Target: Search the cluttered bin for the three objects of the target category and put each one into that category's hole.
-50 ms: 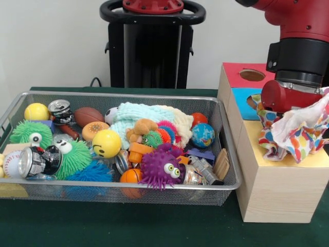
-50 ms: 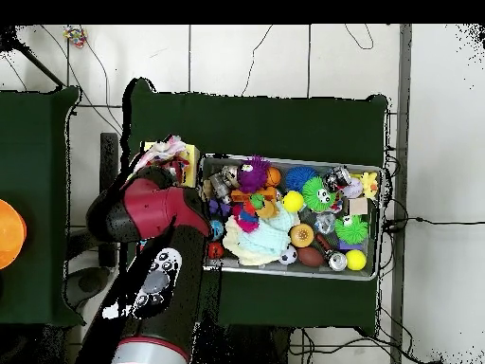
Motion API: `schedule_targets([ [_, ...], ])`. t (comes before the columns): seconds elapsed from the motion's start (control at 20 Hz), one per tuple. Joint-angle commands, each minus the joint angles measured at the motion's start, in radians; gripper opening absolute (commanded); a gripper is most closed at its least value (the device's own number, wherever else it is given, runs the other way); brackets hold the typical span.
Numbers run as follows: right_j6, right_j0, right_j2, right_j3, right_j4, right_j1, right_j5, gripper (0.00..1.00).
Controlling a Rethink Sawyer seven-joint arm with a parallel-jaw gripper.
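A white cloth with coloured dots [image 1: 308, 135] hangs bunched under the red wrist, just above the yellow top [image 1: 313, 160] of the wooden box [image 1: 277, 190]. My gripper [image 1: 297, 122] is buried in this cloth and shut on it. From overhead the cloth [image 2: 167, 150] shows beside the arm, left of the bin. The red top with its round hole [image 1: 252, 75] and the blue top [image 1: 242, 98] lie further back on the box. The wire bin [image 1: 128, 187] still holds a pale blue and cream knitted cloth [image 1: 141, 116], which the overhead view shows [image 2: 248, 246] near the bin's lower left.
The bin [image 2: 284, 159] is packed with spiky rubber toys, balls, crushed cans, a toy football [image 1: 88, 116], a yellow smiley ball [image 1: 106, 143] and a purple spiky toy [image 1: 162, 169]. The box stands close against the bin's right end. Green cloth covers the table.
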Motion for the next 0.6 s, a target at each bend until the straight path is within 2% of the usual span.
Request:
schedule_targets([
  [0.05, 0.191, -0.024, 0.157, 0.199, 0.014, 0.203, 0.048, 0.0],
  [0.6, 0.186, -0.025, 0.148, 0.183, 0.049, 0.191, 0.08, 0.0],
])
